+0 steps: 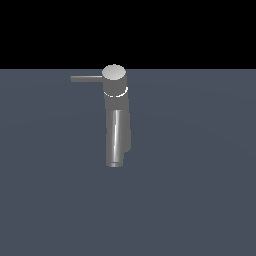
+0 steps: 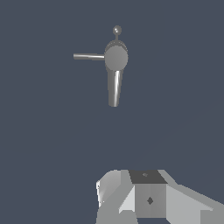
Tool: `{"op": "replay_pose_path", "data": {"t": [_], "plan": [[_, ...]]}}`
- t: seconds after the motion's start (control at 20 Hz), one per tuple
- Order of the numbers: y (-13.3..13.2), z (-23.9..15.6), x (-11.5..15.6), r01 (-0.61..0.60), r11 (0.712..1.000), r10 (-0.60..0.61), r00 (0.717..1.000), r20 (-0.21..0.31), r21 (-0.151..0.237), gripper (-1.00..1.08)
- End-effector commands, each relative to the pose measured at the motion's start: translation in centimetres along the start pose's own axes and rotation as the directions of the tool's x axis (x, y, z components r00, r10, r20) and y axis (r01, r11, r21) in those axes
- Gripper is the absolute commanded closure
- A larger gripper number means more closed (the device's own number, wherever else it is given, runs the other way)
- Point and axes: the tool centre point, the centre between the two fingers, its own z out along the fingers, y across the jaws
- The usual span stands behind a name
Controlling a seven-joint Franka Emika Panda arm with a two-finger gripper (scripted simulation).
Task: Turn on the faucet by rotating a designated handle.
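The faucet (image 1: 116, 117) stands alone on the dark grey floor (image 1: 200, 200), near the middle of the exterior view, and nothing touches it. I read it as an upright cylinder with a lighter round cap (image 1: 114, 73), so its main body runs vertically, while the thick shiny spout (image 1: 116, 140) slopes out and down toward that camera. The handle (image 1: 86, 79) is the thin rod leaving the capped top; its long axis lies level and it points to the exterior view's left, roughly square to the spout. My guess is that this is its off position, since the rod sits out to one side with free room to swing.

From the wrist view I look almost straight down on the cap, with the handle (image 2: 89, 56) and spout (image 2: 114, 89) spread out flat like clock hands. A small knobbed stub (image 2: 117, 30) shows behind the cap on the side away from the spout. The gripper (image 2: 148, 197) is well apart from the faucet, and only its blocky pale body is in shot. The fingers are out of frame, so I cannot tell whether they are spread or closed. It is holding nothing that I can see. I judge the approach has barely begun: I would need to bring the hand beside the rod's free end to push it round
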Motion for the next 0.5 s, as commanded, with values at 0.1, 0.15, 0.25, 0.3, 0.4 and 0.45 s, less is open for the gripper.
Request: {"op": "replay_pose_path", "data": {"t": [0.1, 0.15, 0.25, 0.3, 0.4, 0.45], "plan": [[-0.03, 0.04, 0.01, -0.003, 1.000, 0.003, 1.000, -0.001, 0.001, 1.08], [-0.07, 0.10, 0.02, -0.006, 1.000, 0.006, 1.000, -0.002, 0.002, 1.08], [-0.18, 0.27, 0.05, -0.016, 1.000, 0.016, 1.000, -0.005, 0.005, 1.08], [-0.26, 0.39, 0.08, -0.024, 1.000, 0.024, 1.000, -0.007, 0.007, 1.08], [-0.47, 0.70, 0.15, -0.042, 0.999, 0.042, 0.999, -0.012, 0.013, 1.08], [-0.59, 0.88, 0.19, -0.053, 0.998, 0.053, 0.998, -0.015, 0.016, 1.08]]}}
